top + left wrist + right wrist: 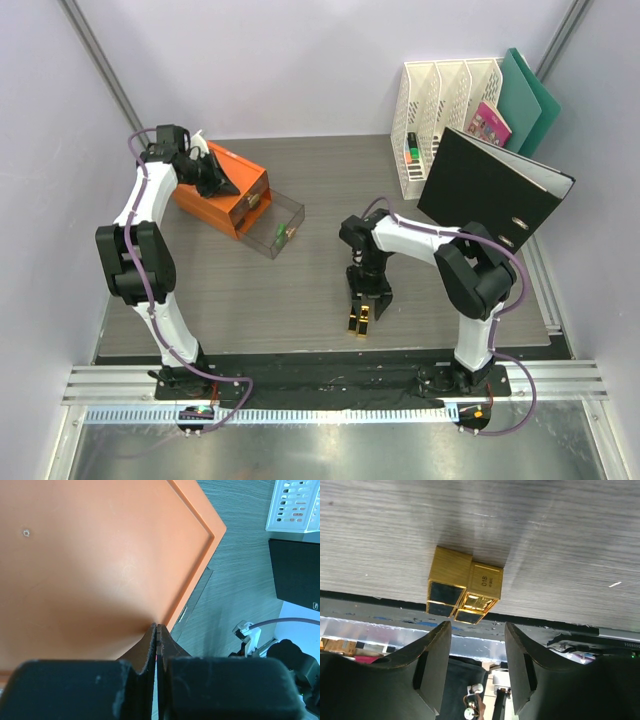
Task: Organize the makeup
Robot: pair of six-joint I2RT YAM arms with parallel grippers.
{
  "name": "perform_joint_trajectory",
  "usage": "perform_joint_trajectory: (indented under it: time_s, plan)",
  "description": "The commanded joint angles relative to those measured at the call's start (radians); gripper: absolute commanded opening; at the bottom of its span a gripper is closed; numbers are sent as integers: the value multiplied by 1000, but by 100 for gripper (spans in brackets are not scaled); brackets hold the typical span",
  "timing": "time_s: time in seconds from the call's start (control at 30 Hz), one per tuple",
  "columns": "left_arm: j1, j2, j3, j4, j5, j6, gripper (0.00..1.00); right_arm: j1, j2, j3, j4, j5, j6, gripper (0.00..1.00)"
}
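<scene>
Two black-gold lipsticks (465, 587) lie side by side on the grey table near its front edge; they also show in the top view (360, 322). My right gripper (477, 626) is open and empty, its fingertips just short of the lipsticks, hovering right over them in the top view (368, 302). My left gripper (157, 626) is shut with nothing seen between its fingers, low over the top of the orange box (100, 555) at the back left (215, 178). A small green tube (282, 235) lies in the box's pulled-out clear drawer (262, 238). The other makeup is out of view.
A white file organizer (440, 110) stands at the back right with a small green item (411, 148) in its left slot, a pink booklet (488, 125) and green folders (530, 95). A black binder (490, 190) leans in front of it. The table's front edge runs just beyond the lipsticks.
</scene>
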Motion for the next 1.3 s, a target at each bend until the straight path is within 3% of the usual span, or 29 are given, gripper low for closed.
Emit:
perform_joint_trajectory:
  time_s: [0.0,0.4,1.0,1.07,1.2,1.27]
  plan:
    - [-19,157,-135,-286,-259,99,0,2,5,-32,26,-15,-19,51]
    - [-19,156,-133,-289,-262,101,0,2,57,-122,113,10,-26,46]
    - [-21,142,-138,-292,-263,104,0,1,193,10,168,8,-52,45]
    - [-19,137,-136,-292,-265,104,0,2,181,3,167,22,-51,38]
    - [-19,140,-133,-294,-263,102,0,-10,147,17,155,56,-59,8]
    - [-19,142,-132,-292,-260,104,0,-16,135,57,138,76,-63,6]
